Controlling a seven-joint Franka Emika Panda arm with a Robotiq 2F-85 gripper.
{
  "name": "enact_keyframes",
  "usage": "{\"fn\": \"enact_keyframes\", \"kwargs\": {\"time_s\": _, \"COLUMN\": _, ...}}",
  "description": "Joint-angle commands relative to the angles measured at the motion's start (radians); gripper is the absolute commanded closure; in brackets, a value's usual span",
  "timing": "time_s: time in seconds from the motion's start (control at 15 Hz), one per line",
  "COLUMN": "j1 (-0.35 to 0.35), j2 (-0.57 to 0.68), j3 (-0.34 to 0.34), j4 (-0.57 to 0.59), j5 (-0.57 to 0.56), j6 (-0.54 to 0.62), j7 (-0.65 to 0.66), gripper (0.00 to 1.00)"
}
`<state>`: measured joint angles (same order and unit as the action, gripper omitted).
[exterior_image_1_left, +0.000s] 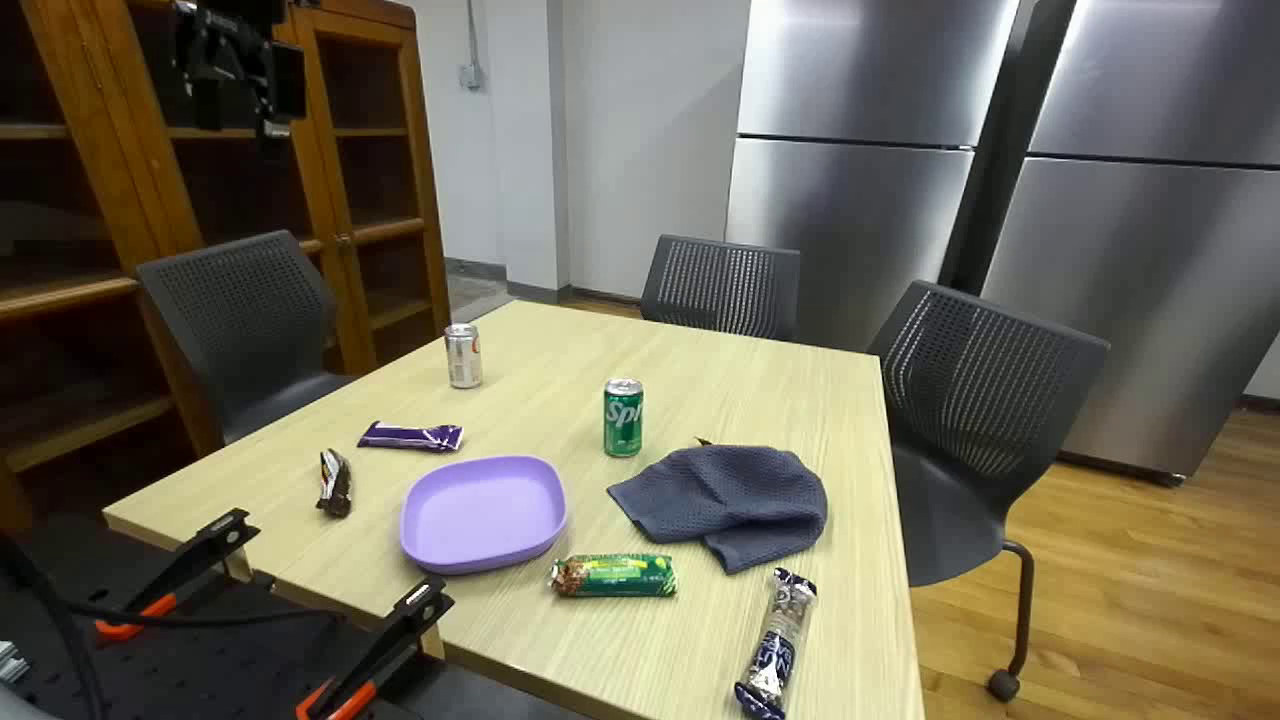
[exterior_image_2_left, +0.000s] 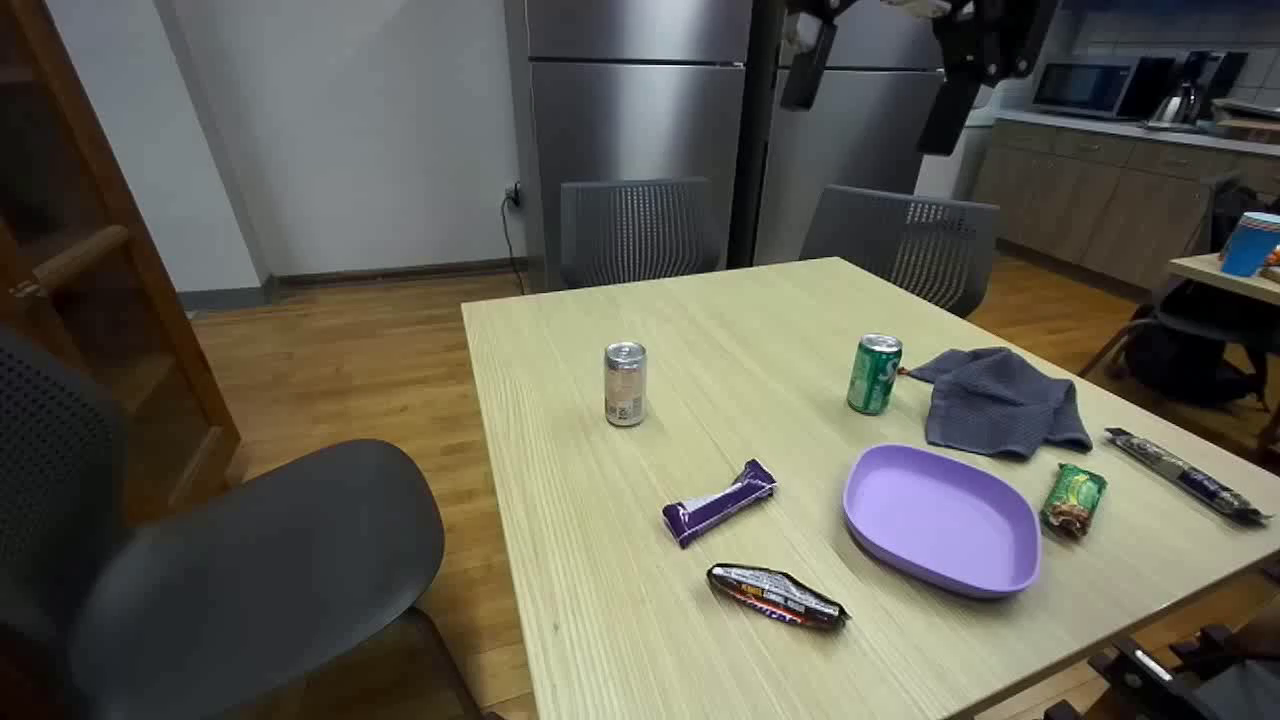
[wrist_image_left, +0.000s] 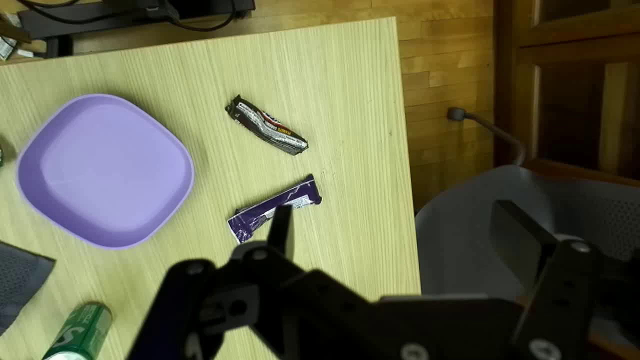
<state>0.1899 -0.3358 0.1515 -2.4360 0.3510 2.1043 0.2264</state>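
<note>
Gripper (exterior_image_2_left: 871, 116) hangs high above the level of the wood-grain table (exterior_image_1_left: 700, 380), its two fingers spread wide with nothing between them, so the step in hand reads as a free hover, with no grasp made yet. The purple-wrapped snack bar (exterior_image_2_left: 720, 502) looks nearest in the wrist view, where a fingertip overlaps it, yet both exterior views show the gripper well apart from everything on the tabletop. That bar lies flat between the brown-wrapped candy bar (exterior_image_2_left: 778, 596) and the silver can (exterior_image_2_left: 625, 385), which stands upright. The lilac dish (exterior_image_2_left: 940, 518) is near both bars, with the green-wrapped snack bar (exterior_image_1_left: 615, 576) just beside its rim; the Sprite can (exterior_image_1_left: 623, 420) and the rumpled gray cloth (exterior_image_1_left: 735, 500) are near it as well. Any grasp from this pose would call for a long descent and, judging by the wrist view, the spread of the fingers runs roughly along the purple bar's length, so pinching it across its narrow width would probably need the gripper turned on the way down.
</note>
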Motion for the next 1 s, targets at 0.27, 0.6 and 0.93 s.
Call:
{"fn": "enact_keyframes", "kwargs": {"time_s": 0.27, "j1": -0.008, "j2": 0.000, "j3": 0.007, "j4": 0.001, "j5": 0.002, "j6": -0.003, "j7": -0.002, "gripper": 0.00}}
{"fn": "enact_keyframes", "kwargs": {"time_s": 0.6, "j1": -0.008, "j2": 0.000, "j3": 0.007, "j4": 0.001, "j5": 0.002, "j6": -0.003, "j7": -0.002, "gripper": 0.00}}
{"fn": "enact_keyframes", "kwargs": {"time_s": 0.93, "j1": -0.011, "j2": 0.022, "j3": 0.021, "j4": 0.012, "j5": -0.011, "j6": 0.005, "j7": 0.035, "gripper": 0.00}}
